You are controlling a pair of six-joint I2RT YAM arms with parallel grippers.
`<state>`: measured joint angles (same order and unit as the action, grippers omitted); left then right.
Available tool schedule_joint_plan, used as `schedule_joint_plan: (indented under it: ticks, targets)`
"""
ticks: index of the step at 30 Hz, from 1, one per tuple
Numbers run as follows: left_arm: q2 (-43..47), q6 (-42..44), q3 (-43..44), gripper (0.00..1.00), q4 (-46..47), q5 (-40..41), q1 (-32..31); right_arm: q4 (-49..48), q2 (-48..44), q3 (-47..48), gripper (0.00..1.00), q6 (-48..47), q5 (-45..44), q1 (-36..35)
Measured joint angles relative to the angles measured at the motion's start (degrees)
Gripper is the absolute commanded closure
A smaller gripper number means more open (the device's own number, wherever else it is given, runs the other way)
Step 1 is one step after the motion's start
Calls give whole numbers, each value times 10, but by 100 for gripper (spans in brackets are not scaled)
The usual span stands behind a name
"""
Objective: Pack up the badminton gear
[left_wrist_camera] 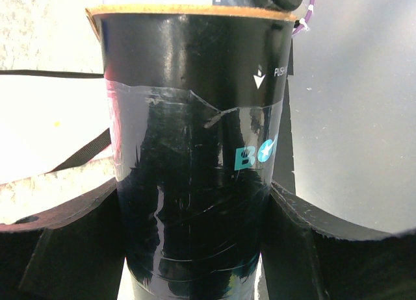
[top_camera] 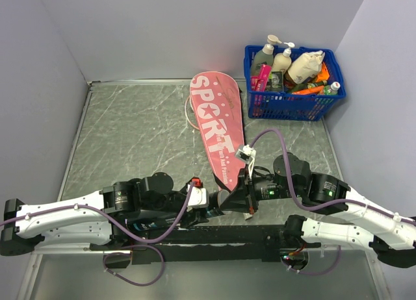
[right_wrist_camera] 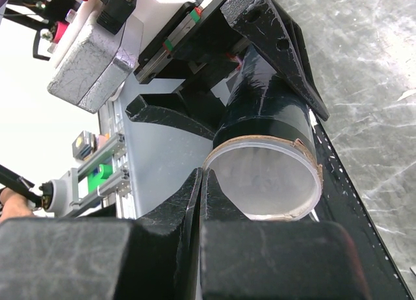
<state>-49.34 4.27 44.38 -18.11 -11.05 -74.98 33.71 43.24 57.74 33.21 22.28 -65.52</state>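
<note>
The left end effector (left_wrist_camera: 198, 245) is clamped on the slim black tube (left_wrist_camera: 188, 118), one finger pressed against each side of its body. In the left wrist view the tube fills the middle of the frame and runs away toward 12 o'clock. A band of clear tape wraps its middle, with teal letters "BO" below the band and a small white arrow with "PUSH" above it. Its far end is ringed by a tan rim. The right wrist view looks into that open end: the mouth is round, and the inside looks pale and hazy, too blurred to tell what it holds. The right end effector (right_wrist_camera: 200, 176) is closed with its fingers pressed flat together and nothing between them. Their tips sit at the 9 o'clock edge of the tube's rim, though whether they touch it cannot be told. In the top view the two arms reach in from 9 and 3 o'clock and meet low over the near edge of the grey marbled bench (top_camera: 143, 137). They come together just at 6 o'clock of the narrow end of the long pink racket cover (top_camera: 217, 128). The cover lies flat on the bench with "SPORT" facing up, its wide rounded head toward 12 o'clock and its length tilted slightly toward 5 o'clock. A blue plastic basket (top_camera: 296, 108) of bottles (top_camera: 263, 56) stands in the far corner at 2 o'clock, apart from the cover.
</note>
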Motion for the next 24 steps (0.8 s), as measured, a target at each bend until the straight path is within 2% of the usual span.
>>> schedule_joint_plan:
  ticks: [24]
  targets:
    - [-4, -2, 0, 99, 4, 6, 1, 15, -10, 5, 100, 0, -24, -3]
